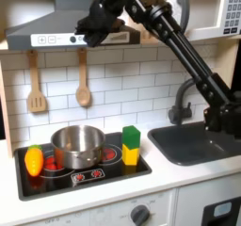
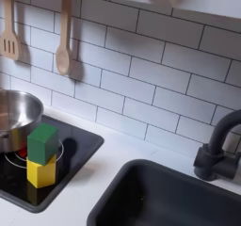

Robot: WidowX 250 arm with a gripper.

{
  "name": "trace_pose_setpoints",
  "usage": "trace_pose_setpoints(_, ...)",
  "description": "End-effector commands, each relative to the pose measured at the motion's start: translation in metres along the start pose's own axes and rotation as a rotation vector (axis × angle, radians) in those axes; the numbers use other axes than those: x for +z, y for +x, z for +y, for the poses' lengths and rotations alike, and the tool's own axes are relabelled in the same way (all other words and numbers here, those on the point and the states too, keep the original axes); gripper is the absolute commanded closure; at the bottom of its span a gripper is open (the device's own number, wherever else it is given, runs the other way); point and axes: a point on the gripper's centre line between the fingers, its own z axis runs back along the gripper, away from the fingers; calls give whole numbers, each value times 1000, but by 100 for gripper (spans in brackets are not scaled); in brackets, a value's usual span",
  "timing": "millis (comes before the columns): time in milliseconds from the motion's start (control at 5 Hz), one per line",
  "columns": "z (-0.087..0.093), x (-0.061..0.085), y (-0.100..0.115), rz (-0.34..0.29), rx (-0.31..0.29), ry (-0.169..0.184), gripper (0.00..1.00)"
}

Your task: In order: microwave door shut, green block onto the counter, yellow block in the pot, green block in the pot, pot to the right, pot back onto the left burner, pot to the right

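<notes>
Door [image 1: 209,10] looking already shut, so next: bring gripper [image 1: 94,24], high near the hood with jaw state unreadable, down beside green block [image 1: 131,137] stacked on yellow block [image 1: 130,154] right of pot [image 1: 77,146], then nudge sideways toward counter [image 1: 174,178] without toppling yellow.

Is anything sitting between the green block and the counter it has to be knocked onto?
No. The green block sits stacked on the yellow block, on the black cooktop beside the pot. Open counter lies just past the cooktop edge; nothing visible blocks that.
</notes>
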Motion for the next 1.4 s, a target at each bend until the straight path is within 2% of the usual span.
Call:
trace_pose_setpoints(0, -4, -6, 4, -4, -9, -12, 100)
trace_pose_setpoints(400, -2, -19, 10, -5, -8, -11, 100)
trace_pose_setpoints(600, -1, -13, 14, -8, -11, -15, 100)
trace_pose_setpoints(800, -5, -14, 12, -3, -19, -14, 100)
trace_pose_setpoints(1000, -7, -8, -2, 4, -23, -11, 100)
trace_pose_setpoints(1200, -18, -12, -23, 57, -46, -35, 100)
